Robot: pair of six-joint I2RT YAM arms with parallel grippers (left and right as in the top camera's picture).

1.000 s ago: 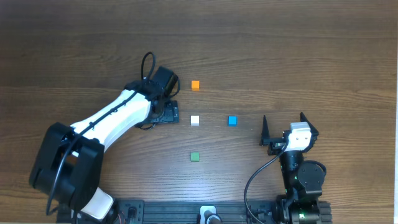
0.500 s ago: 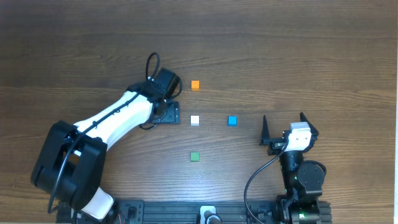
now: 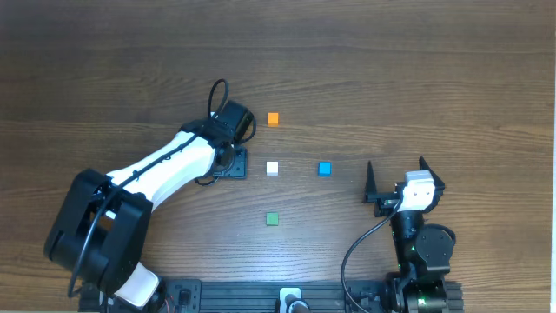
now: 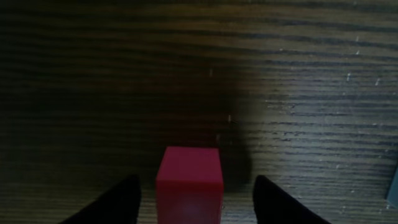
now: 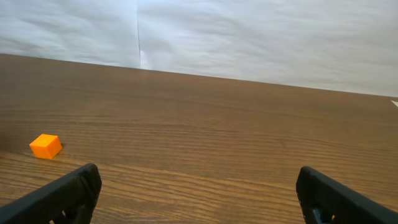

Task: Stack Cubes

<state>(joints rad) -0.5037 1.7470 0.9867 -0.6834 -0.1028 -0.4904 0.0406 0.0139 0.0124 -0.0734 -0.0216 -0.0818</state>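
Observation:
A red cube [image 4: 189,183] rests on the wooden table between the fingers of my left gripper [image 4: 198,190], with a gap on each side; the gripper is open. In the top view the left gripper [image 3: 229,163] is low over the table, just left of the white cube [image 3: 272,168], and covers the red cube. The orange cube [image 3: 273,118] [image 5: 45,146] lies farther back, the blue cube [image 3: 324,168] to the right of the white one, and the green cube [image 3: 272,219] nearer the front. My right gripper [image 3: 395,181] [image 5: 199,202] stands open near its base, holding nothing.
The wooden table [image 3: 417,78] is bare at the back and on the right. A white wall [image 5: 249,37] rises behind the table's far edge in the right wrist view.
The left arm's wrist has turned slightly and its gripper has moved a little lower. The cubes and the right arm have not moved.

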